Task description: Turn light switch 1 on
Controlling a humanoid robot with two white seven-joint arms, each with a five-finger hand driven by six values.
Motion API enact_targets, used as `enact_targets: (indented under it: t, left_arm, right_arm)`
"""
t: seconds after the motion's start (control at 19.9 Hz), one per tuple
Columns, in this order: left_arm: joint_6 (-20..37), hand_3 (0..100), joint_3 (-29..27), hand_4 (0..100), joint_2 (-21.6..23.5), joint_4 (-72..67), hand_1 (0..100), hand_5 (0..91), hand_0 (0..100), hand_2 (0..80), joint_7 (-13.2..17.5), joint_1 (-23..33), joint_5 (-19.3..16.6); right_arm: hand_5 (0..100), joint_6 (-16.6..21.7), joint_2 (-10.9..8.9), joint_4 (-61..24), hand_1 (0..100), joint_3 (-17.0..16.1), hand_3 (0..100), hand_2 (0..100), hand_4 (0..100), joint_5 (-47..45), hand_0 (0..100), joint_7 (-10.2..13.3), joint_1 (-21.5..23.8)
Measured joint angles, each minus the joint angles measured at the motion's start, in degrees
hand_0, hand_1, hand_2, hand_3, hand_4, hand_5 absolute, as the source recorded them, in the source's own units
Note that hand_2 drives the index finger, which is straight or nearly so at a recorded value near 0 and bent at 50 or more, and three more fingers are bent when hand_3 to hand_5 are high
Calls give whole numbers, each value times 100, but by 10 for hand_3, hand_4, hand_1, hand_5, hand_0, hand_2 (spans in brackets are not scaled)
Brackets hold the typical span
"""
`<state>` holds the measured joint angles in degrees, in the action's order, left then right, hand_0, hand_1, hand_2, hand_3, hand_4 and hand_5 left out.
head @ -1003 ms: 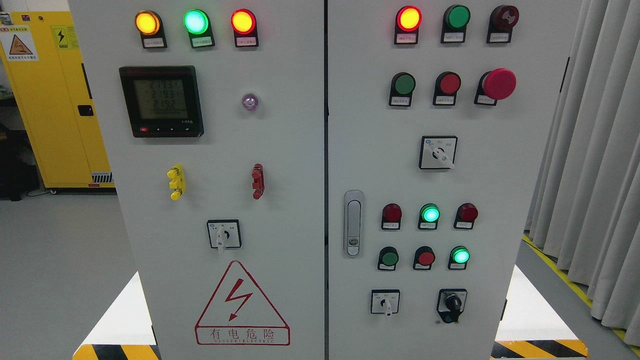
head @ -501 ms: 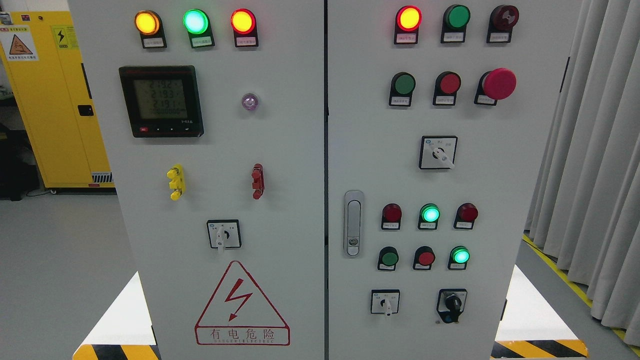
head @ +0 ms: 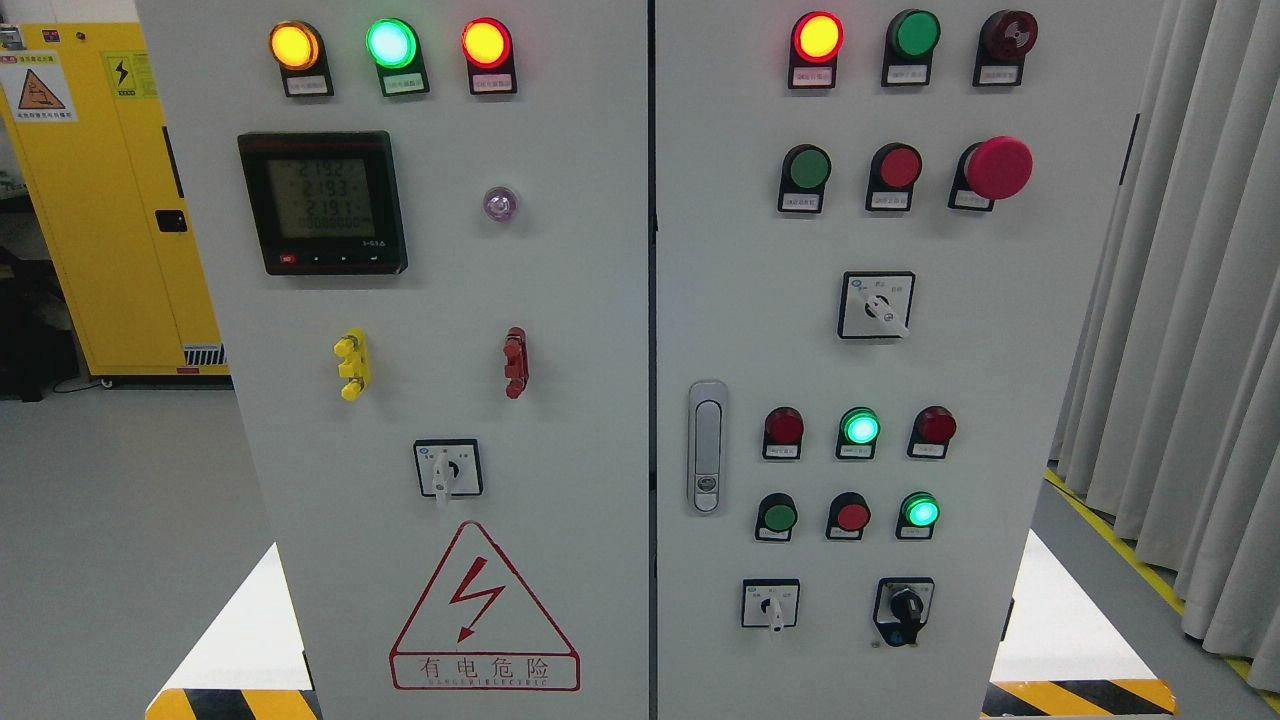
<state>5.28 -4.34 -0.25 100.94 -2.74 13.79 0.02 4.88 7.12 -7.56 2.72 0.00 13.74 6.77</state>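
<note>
A grey electrical cabinet with two doors fills the head view. Its right door carries rows of round buttons and lamps: a lit red lamp at the top, a green button and a red button below it, and a big red mushroom button. Lower down are a lit green lamp, a green button, a red button and a lit green button. Rotary switches sit in the middle of the right door and near its bottom. The labels are too small to read. Neither hand is in view.
The left door has three lit lamps, a digital meter, yellow and red terminals, a rotary switch and a red warning triangle. A door handle is on the right door. A yellow cabinet stands at the left, curtains at the right.
Only the meter's digits have flickered. Nothing else has moved.
</note>
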Motion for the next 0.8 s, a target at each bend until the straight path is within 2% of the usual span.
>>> enact_targets:
  t: [0.2, 0.45, 0.5, 0.8]
  left_arm:
    - [-349, 819, 22, 895, -74, 389, 664, 859, 48, 549, 31, -236, -1]
    - [-845, 834, 62, 900, -155, 760, 682, 859, 35, 566, -219, -594, -2]
    - [-935, 862, 69, 900, -176, 824, 685, 857, 34, 570, -245, -676, -26]
    - [-1563, 869, 151, 896, -290, 1098, 682, 849, 37, 571, -424, -1208, -252]
  right_arm:
    - [0, 0, 0, 0, 500, 0, 0, 40, 0, 0, 0, 0, 0]
    - [0, 0, 0, 0, 500, 0, 0, 40, 0, 0, 0, 0, 0]
    - [0, 0, 0, 0, 500, 0, 0, 40, 0, 0, 0, 0, 0]
    - [0, 0, 0, 0, 500, 0, 0, 40, 0, 0, 0, 0, 0]
